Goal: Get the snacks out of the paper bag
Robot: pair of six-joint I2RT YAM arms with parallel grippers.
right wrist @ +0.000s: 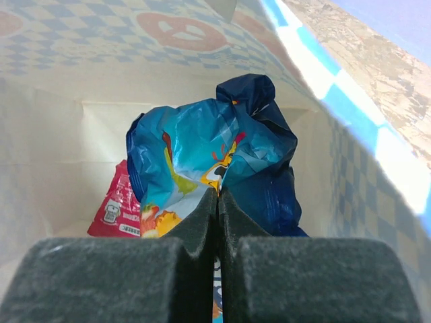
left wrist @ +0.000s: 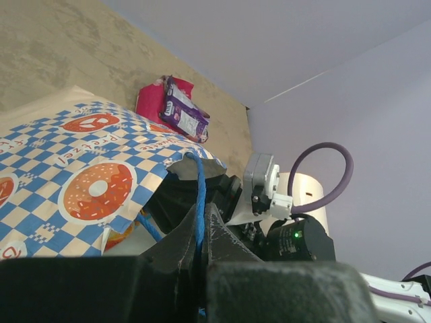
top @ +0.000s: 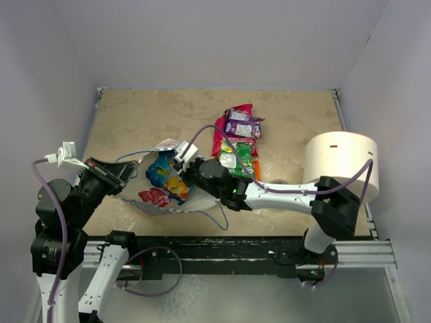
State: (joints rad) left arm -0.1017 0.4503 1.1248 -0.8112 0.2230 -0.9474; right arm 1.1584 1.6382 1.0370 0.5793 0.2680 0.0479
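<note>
Twice pinched shut: by left gripper on blue cord handle of paper bag; by right gripper, apparently, on blue snack packet inside.

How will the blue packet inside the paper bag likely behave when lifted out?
The blue packet looks crumpled and puffy, so it is probably floppy and light. Its glossy film may slip in the right pincer, which pinches only a fold.

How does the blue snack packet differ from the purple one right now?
The blue packet sits inside the paper bag; the purple packet lies outside it, on the red chip bag. The blue packet is crumpled and pinched by the right tool; the purple packet lies flat, untouched. Both are glossy snack packets.
</note>
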